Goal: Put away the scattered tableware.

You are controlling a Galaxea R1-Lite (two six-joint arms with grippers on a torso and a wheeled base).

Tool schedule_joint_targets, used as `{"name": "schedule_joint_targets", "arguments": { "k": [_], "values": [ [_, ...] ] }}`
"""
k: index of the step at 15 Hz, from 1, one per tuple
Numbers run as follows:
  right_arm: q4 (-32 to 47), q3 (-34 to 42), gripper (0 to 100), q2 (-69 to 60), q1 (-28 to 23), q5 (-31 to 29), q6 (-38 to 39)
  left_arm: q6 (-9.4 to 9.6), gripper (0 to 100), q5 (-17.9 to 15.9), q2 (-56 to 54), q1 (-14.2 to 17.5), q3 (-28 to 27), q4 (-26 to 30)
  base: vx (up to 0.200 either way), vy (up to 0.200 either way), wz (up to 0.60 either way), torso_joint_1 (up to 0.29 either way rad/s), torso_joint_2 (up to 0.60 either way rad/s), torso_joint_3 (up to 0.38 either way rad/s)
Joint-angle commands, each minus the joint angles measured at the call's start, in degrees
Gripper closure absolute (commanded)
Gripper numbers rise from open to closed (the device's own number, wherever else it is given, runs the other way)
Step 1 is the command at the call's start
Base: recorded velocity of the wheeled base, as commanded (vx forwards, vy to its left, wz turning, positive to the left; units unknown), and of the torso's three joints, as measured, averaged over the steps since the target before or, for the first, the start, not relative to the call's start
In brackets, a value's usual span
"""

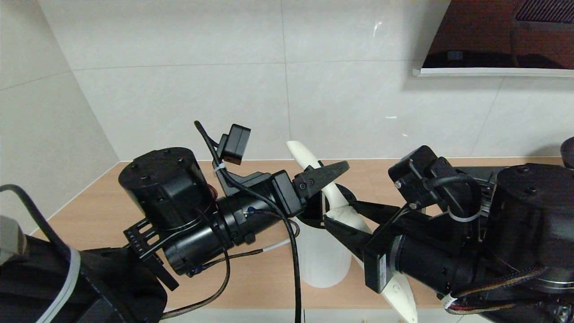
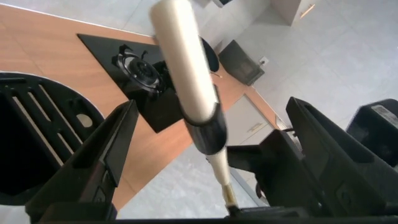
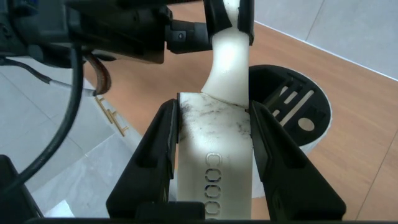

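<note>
While scanning outward from the near edge, meets first the right tool (image 3: 213, 109), pinching the broad blade of the spatula (image 3: 214, 146) flat from both sides. Holds it aloft and tilted in the head view, blade end toward 5 o'clock, handle end toward 11 o'clock. Just beyond finds the utensil holder (image 1: 323, 264), a white cylinder with a black slotted insert, upright on the table (image 1: 101, 211); cannot tell whether the spatula hangs over its mouth or just beside. Farther up the handle finds the left tool (image 2: 211, 102), spread to either side of the shaft with a gap on each side, so apparently not gripping.

Reads as the stowing step: spatula off the table, not yet in the holder. Calls next for one firm hold, a turn toward upright, and a slow lowering into an open slot without tipping the holder.

Takes from the left wrist view the plain spread of the left tool, plus a stove burner (image 2: 138, 70) in a black cooktop (image 2: 158, 106) farther along the table. Takes from the right wrist view the clamp on the blade, dark scuffs on it, and the insert's slots. Takes from the head view the spatula's tilt, less plain from either wrist, and farthest off, at 1 o'clock, a dark range hood (image 1: 493, 36) on the tiled wall (image 1: 179, 89).
</note>
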Motion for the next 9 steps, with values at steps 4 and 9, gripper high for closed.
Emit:
{"name": "schedule_joint_targets", "arguments": {
  "k": [4,9],
  "values": [
    [0.0,0.16,100,0.14,0.03,0.01,-0.05,0.04,100,-0.45,0.3,-0.05,0.08,-0.11,0.0,0.0,0.0,0.0,0.0,0.0],
    [-0.09,0.34,100,0.14,0.03,-0.08,-0.05,0.04,100,-0.54,0.21,0.03,0.08,-0.11,0.0,0.0,0.0,0.0,0.0,0.0]
  ]
}}
